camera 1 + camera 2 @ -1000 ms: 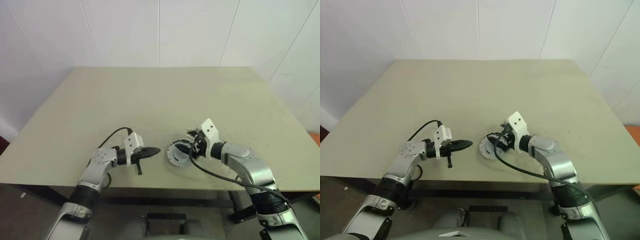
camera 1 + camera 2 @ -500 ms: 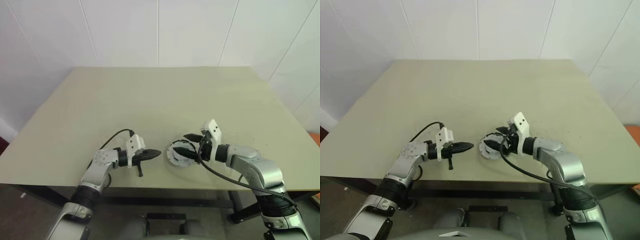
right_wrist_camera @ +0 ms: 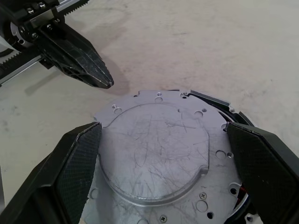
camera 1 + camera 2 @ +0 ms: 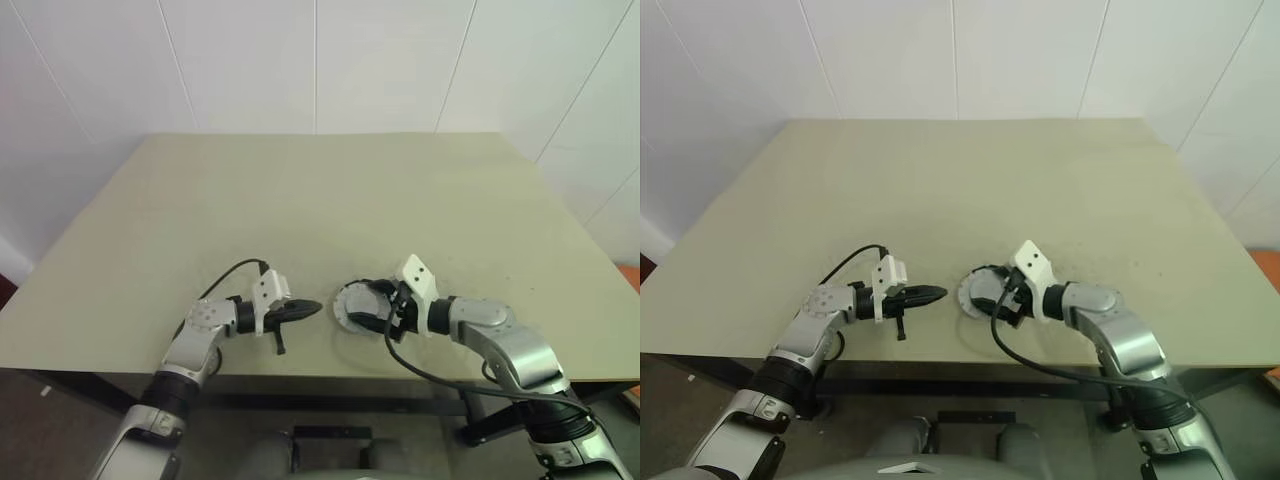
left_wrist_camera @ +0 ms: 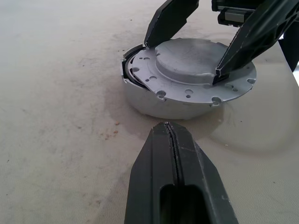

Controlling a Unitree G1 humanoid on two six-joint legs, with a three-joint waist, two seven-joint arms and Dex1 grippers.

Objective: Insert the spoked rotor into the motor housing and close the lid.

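Now right gripper point(image 3: 161, 158) jaws wide astride lid point(image 5: 196, 65), left gripper point(image 5: 174, 140) jaws together, near.

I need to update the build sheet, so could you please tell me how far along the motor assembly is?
Nearly finished. Done, it appears: the lid sits on the motor housing, so no rotor can be seen. In hand: the open right hand straddles the lid, fingers at opposite edges; the left hand is shut, just short of the housing. Left: a dark gap at one edge suggests the lid still needs seating flush.
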